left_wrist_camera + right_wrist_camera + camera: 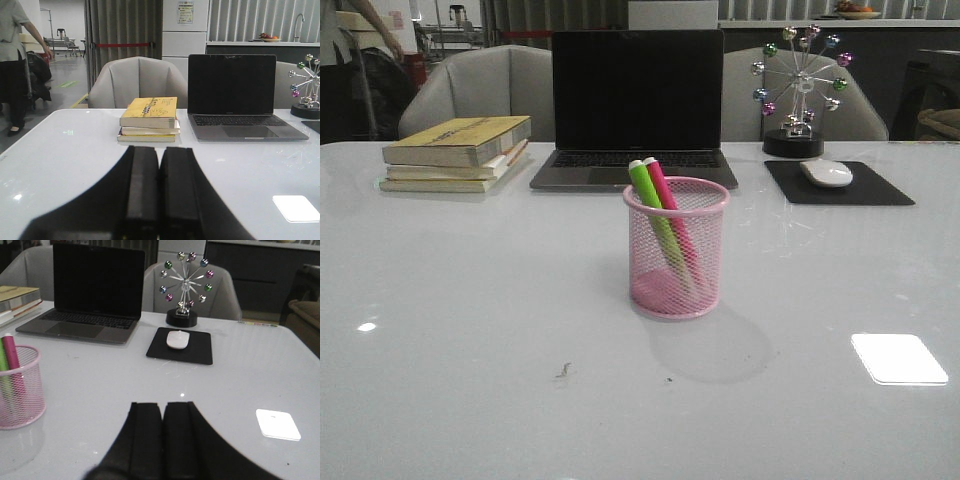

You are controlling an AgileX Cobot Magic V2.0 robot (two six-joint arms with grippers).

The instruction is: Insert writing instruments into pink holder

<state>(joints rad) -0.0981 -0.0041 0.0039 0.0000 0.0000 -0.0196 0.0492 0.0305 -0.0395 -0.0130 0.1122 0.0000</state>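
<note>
- Holder, pink [676,250]: wire-mesh cup standing upright on my white table [470,350], near the middle, in front of the laptop [635,105]. Solid rim at the top, solid base on the table surface. It also shows at the edge of my right wrist view [19,390].
- Green pen [653,215]: inside the holder, long axis tilted. Its lower end sits toward the right of the cup's floor as the front view shows it; its upper end leans up and to the left, clearing the rim at the back-left side.
- Pink pen [665,205]: inside the same holder, just beside the green pen on its right and lying almost parallel to it, with the same lean. Its top also stands above the rim. The two appear to touch along their upper parts.
- Left gripper [159,200]: fingers pressed together, nothing between them, held above bare table and facing the stack of books [149,119].
- Right gripper [163,440]: fingers likewise pressed together and holding nothing, above bare table, with the holder off to one side and well apart from it.
- Other items at the far side of the table: white mouse [827,173] on a black mouse pad [880,190], and a wheel ornament with coloured balls [800,90] behind them.
</note>
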